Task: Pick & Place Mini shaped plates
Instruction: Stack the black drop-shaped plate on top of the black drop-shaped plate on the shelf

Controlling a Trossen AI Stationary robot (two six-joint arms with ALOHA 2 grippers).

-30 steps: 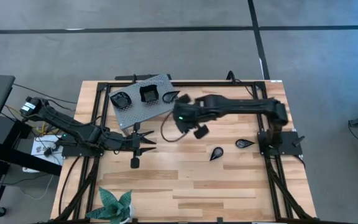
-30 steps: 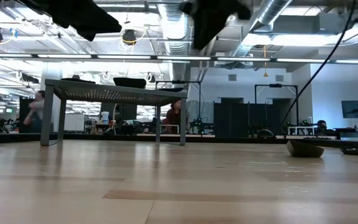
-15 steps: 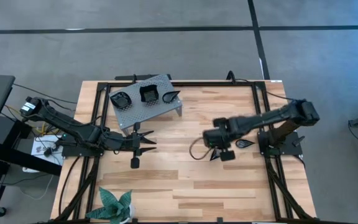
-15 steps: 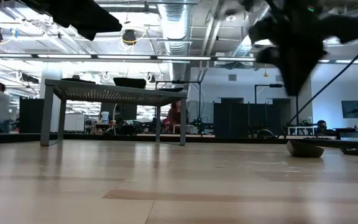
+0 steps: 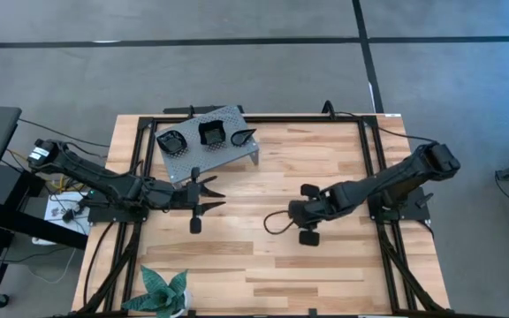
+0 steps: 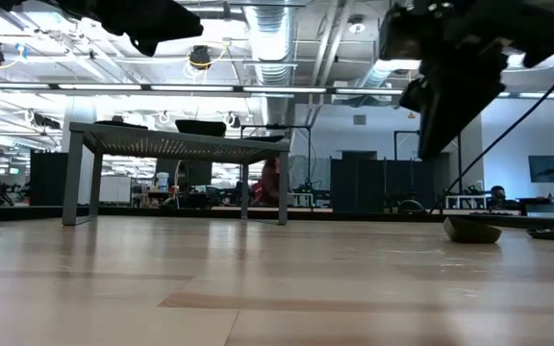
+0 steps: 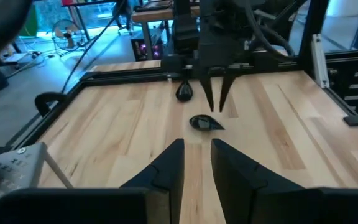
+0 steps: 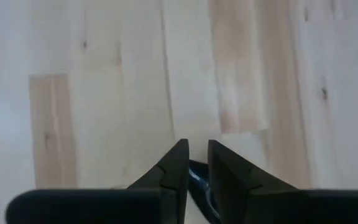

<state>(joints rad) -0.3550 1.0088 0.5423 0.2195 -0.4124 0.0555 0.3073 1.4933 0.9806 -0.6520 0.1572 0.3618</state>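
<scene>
High view: the right gripper point(image 5: 297, 215) hangs right of centre over the table point(image 5: 325, 274), covering whatever lies beneath it. The left gripper point(image 5: 212, 196) waits left of centre. Three plates point(image 5: 211, 134) sit on the stand point(image 5: 203, 157) at upper left.

Low view: the right gripper point(image 6: 431, 135) is at upper right, clear of the wood; two plates rest at the right.

Left wrist view: the left gripper point(image 7: 196, 144) has its fingers a little apart and empty. Across the table, at upper centre, the right gripper point(image 7: 215, 102) points down, its fingers narrowly parted and holding nothing, just above the teardrop plate point(image 7: 205, 122). A second plate point(image 7: 184, 93) lies behind it.

Right wrist view: the right gripper point(image 8: 193, 146) shows a slim gap, with the teardrop plate point(image 8: 197, 177) below it at the frame's bottom.

A second earlier the right gripper was by the stand; it has since swung down over this plate.
</scene>
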